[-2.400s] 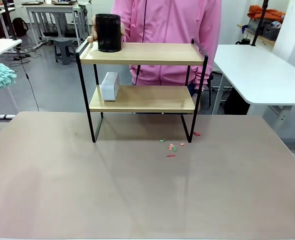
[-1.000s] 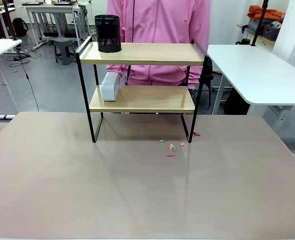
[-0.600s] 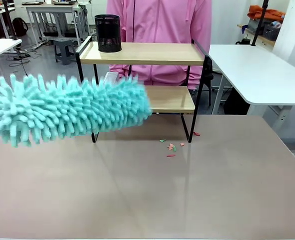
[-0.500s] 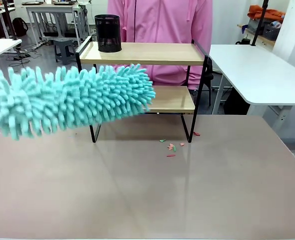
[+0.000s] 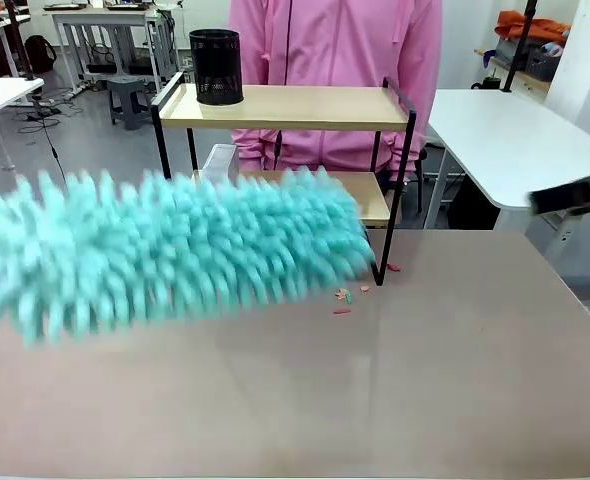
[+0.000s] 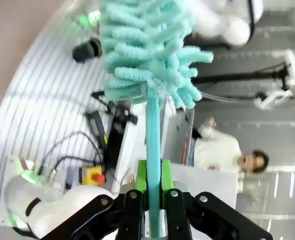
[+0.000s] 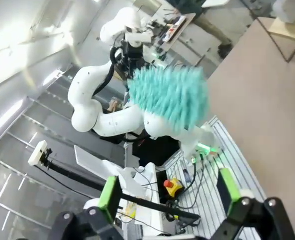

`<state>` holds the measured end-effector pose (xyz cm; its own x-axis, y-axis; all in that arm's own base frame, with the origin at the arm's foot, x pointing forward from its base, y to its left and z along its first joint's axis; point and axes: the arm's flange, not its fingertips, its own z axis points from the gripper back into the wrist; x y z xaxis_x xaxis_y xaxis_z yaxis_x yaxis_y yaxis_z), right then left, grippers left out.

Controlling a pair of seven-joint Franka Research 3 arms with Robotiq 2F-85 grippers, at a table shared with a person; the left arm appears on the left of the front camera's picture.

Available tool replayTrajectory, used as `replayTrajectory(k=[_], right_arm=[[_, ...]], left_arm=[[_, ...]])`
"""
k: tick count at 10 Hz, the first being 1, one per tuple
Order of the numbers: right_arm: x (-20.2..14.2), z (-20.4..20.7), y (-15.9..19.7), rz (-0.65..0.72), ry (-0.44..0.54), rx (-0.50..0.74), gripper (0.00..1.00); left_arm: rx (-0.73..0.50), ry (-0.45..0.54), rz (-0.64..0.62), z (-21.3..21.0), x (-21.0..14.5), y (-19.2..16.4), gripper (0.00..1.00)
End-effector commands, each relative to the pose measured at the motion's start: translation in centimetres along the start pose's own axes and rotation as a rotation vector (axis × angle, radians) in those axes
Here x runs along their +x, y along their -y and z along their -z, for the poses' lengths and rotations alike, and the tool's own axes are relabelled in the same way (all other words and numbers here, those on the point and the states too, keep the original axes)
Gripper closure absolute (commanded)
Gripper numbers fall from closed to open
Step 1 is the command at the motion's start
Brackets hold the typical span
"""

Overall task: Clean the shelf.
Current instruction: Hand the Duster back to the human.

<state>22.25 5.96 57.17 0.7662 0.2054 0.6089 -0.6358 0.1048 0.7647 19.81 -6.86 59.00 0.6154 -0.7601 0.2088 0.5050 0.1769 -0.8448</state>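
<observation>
The shelf (image 5: 295,107) stands at the table's far side, two wooden boards in a black frame. A black mesh cup (image 5: 216,66) sits on the left of its top board, and a white box (image 5: 220,158) shows on the lower board. A fluffy teal duster (image 5: 175,248), blurred by motion, sweeps in front of the lower board. My left gripper (image 6: 154,186) is shut on the duster's teal handle (image 6: 152,130). My right gripper (image 7: 168,192) is open with nothing between its fingers. Part of it shows at the right edge (image 5: 575,193).
Small red and green paper scraps (image 5: 345,297) lie on the brown table (image 5: 375,400) by the shelf's front right leg. A person in a pink jacket (image 5: 335,40) stands behind the shelf. A white table (image 5: 505,140) is at the right.
The duster came in from the left and has swept right and lower across the front of the shelf. The right gripper has come into view at the right edge. The person shifted slightly right.
</observation>
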Motion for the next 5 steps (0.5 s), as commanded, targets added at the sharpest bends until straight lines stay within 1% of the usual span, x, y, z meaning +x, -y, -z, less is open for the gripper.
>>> replayTrajectory(k=[1, 2, 3, 4, 5], right_arm=[[1.7, 3.5, 2.3, 0.011, -0.020, 0.085, 0.00], [1.7, 5.7, 2.8, 0.053, -0.052, 0.091, 0.00], [1.3, 8.3, 3.0, 0.073, -0.130, 0.127, 0.00], [0.6, 11.3, 3.4, 0.086, -0.226, 0.162, 0.00], [0.0, 13.5, 4.0, 0.088, -0.298, 0.194, 0.00]], left_arm=[[-0.023, -0.175, 0.023, 1.5, 1.2, -1.2, 0.88], [-0.032, -0.209, 0.025, 2.6, 2.2, -1.8, 0.88], [-0.021, -0.215, 0.042, 3.3, 3.4, -1.9, 0.88], [0.012, -0.192, 0.083, 3.8, 4.5, -2.0, 0.88], [-0.024, -0.204, 0.125, 4.0, 5.0, -1.8, 0.88]])
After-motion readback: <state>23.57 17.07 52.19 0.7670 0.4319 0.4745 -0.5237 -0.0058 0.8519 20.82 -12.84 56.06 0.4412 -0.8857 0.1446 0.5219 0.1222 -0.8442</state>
